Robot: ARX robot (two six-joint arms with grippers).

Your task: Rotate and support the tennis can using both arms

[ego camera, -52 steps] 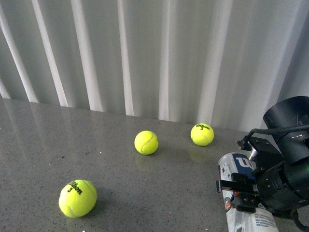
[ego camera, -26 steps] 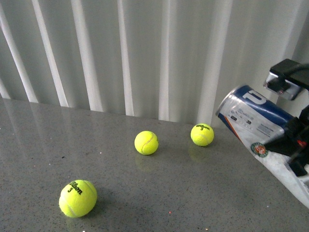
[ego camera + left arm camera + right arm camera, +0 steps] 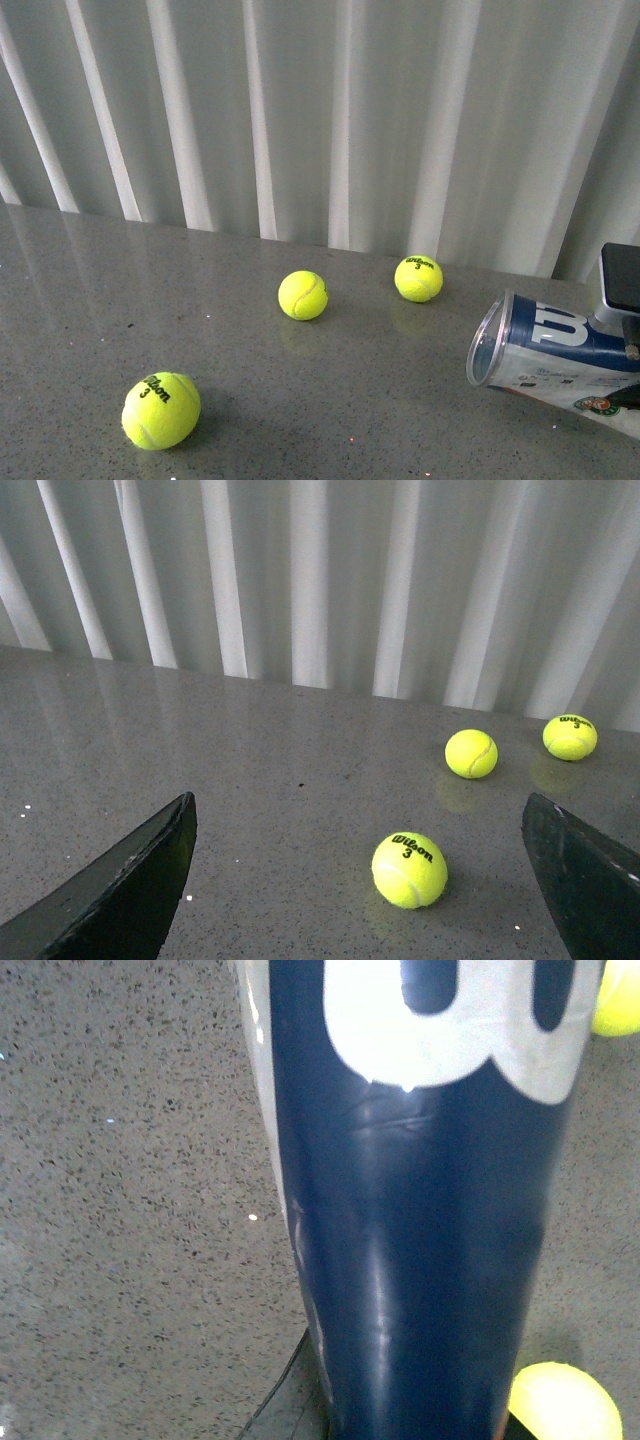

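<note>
The left arm's fingers (image 3: 125, 885) are spread wide with nothing between them, hanging low over the grey tabletop (image 3: 100, 290) and framing the nearest tennis ball (image 3: 408, 869) without touching it. That open stance suits an arm waiting to take the supporting role, since the tennis can (image 3: 560, 348) is not in its wrist view at all.

The can sits at the far right of the front view, tipped nearly onto its side, its silver-rimmed open mouth facing left toward the balls and its blue label with the white W turned upward. A grey and black part of the right arm (image 3: 622, 280) sits just beside the can's upper flank. In the right wrist view the blue label fills most of the picture, so that arm is close along the can's length. Of the right arm's fingers only a dark sliver shows at the picture's edge, so I cannot tell whether they pinch the can or stand apart, nor whether the can's lower side rests on the tabletop.

The other two balls, one in the middle (image 3: 303, 295) and one further back (image 3: 419, 278), lie well apart from the can, so they should not hinder the turn. The next step, as I judge it, is bringing the left arm across to the mouth end so both arms share the can.
</note>
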